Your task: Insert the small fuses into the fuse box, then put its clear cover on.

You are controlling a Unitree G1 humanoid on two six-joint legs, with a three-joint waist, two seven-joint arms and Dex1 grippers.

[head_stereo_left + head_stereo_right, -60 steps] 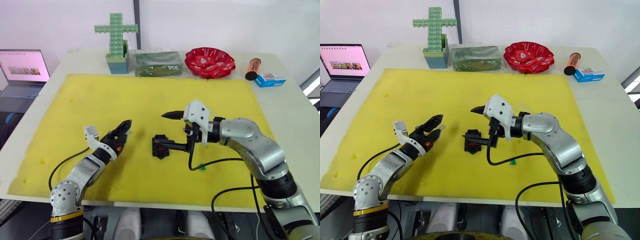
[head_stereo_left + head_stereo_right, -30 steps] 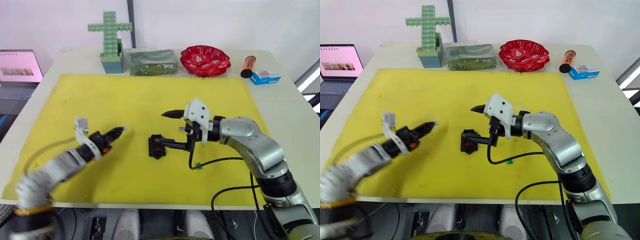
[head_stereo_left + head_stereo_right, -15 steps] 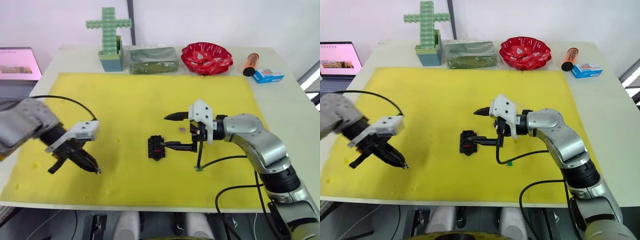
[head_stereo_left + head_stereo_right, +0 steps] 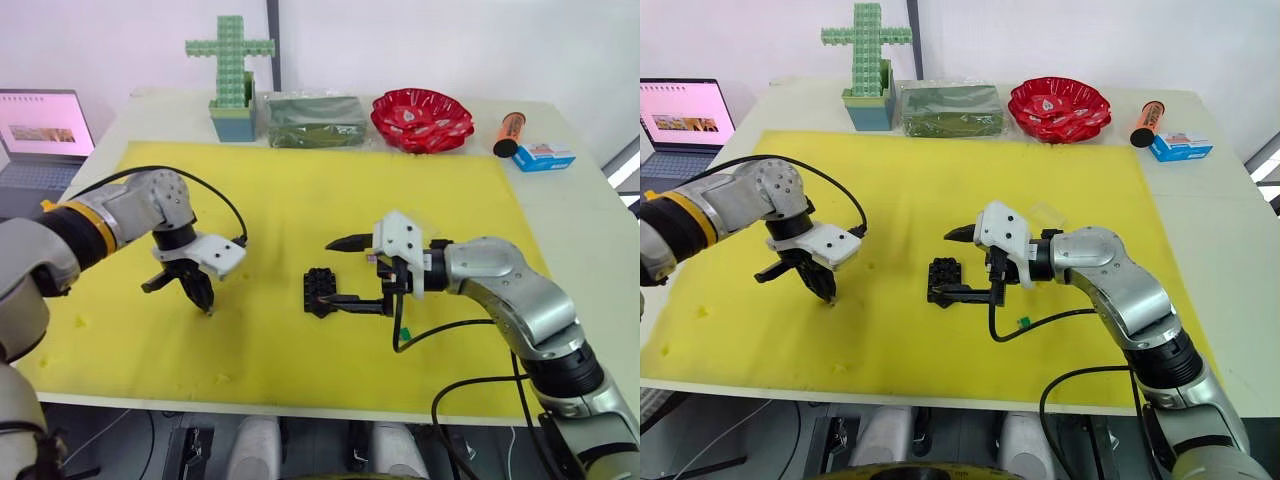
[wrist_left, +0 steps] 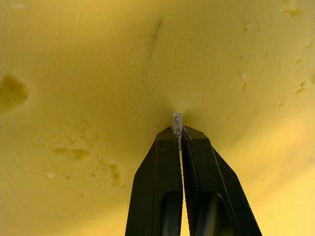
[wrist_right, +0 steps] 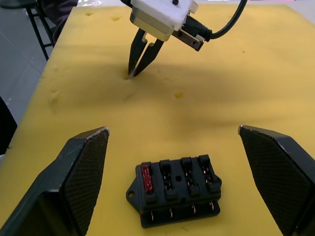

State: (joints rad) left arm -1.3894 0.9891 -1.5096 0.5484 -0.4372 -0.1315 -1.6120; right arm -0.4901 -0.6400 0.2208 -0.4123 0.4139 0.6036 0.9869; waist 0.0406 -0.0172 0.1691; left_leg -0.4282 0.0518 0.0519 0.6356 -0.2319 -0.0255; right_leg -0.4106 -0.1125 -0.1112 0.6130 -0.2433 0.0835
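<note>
A: Where's the left tool (image 5: 179, 135)?
B: Down on the yellow mat (image 4: 300, 190), left of the fuse box (image 4: 319, 291). Tips pressed together on a tiny pale fuse (image 5: 177, 120), pinched by its top edge.
A: Right tool (image 6: 174, 164)?
B: Spread wide, hovering around the box, touching nothing. Box sits mid-mat, one red fuse (image 6: 146, 178) seated in the end slot, other slots empty.
A: Handling?
B: Fuse looks light, stiff and slick. I'd say the pinch is marginal; it could twist or pop out. Grip the plastic head, blades free. Box is light too, likely slides unless braced.
A: Cover?
B: Faint clear piece (image 4: 1048, 213) just beyond the right tool, probably that.
</note>
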